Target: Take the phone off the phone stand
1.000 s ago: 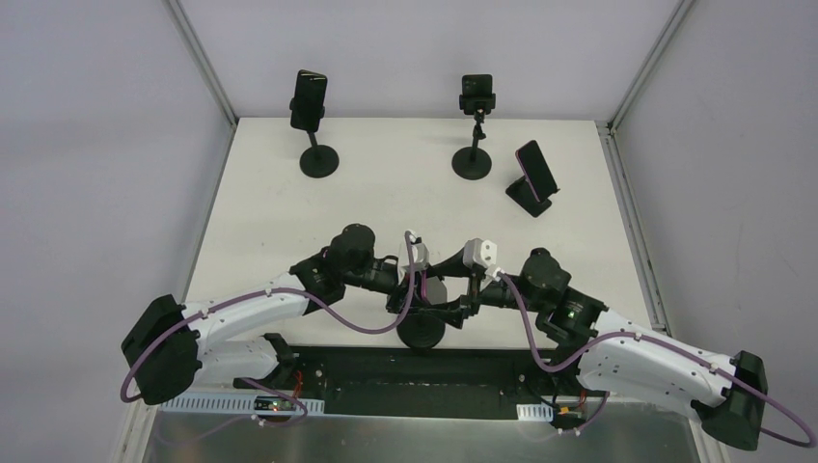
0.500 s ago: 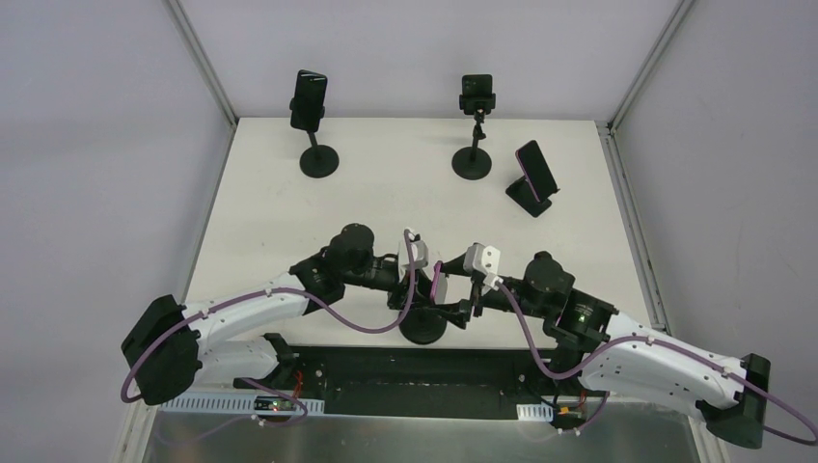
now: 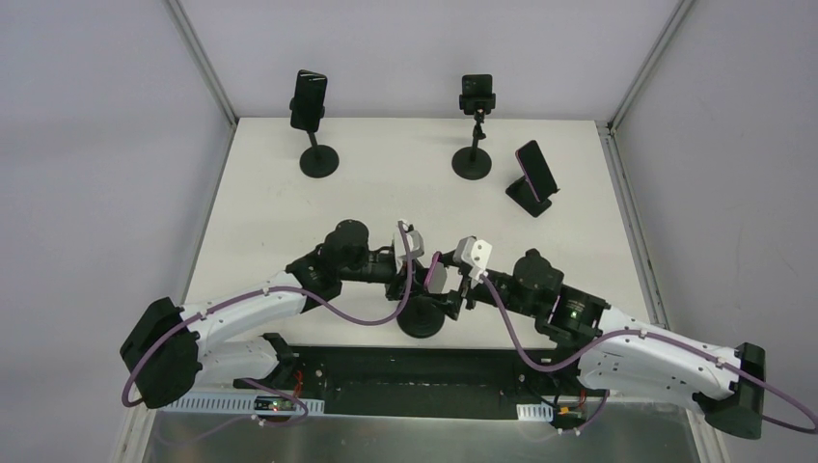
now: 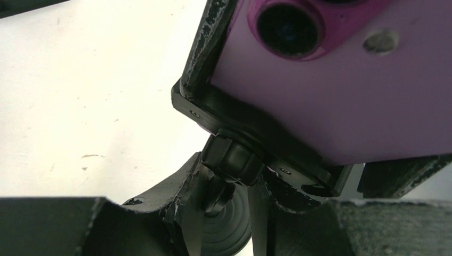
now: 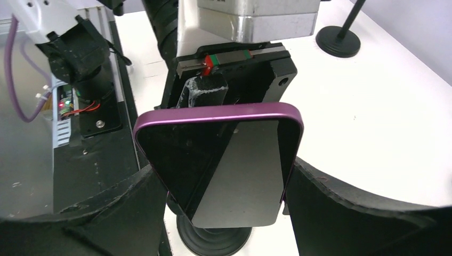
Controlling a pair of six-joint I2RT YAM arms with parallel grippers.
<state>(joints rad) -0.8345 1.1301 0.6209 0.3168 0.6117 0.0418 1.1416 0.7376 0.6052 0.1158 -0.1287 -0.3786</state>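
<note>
- Top external: both arms reach in to one phone stand (image 3: 422,321) whose round black base sits at the near edge of the white bench (image 3: 386,203).
- The purple phone (image 3: 436,274) stands on that stand, between the two wrists. The left gripper (image 3: 410,289) is at the stand from the left and the right gripper (image 3: 451,294) is at the phone from the right.
- Along the far edge are three other stands (image 3: 319,159), well apart from the arms. Each carries a phone; the right-hand one is low and tilted.
- Left wrist: the phone's (image 4: 341,90) purple back and camera lens fill the upper right, seated in the black clamp of the phone stand (image 4: 240,128).
- The left gripper (image 4: 226,186) is nearly closed, its black fingers (image 4: 144,218) pinching the stand's thin neck just under the ball joint. The base shows below, between them.
- Right wrist: the phone (image 5: 224,160) faces the camera with a dark screen and purple rim, upright above the stand's base (image 5: 213,240).
- The right gripper (image 5: 224,208) is mostly open, and its two fingers (image 5: 106,218) lie against the phone's long edges, gripping it across its width.
- Behind the phone, the left gripper's (image 5: 234,58) silver and black body is close to the back of the stand.
</note>
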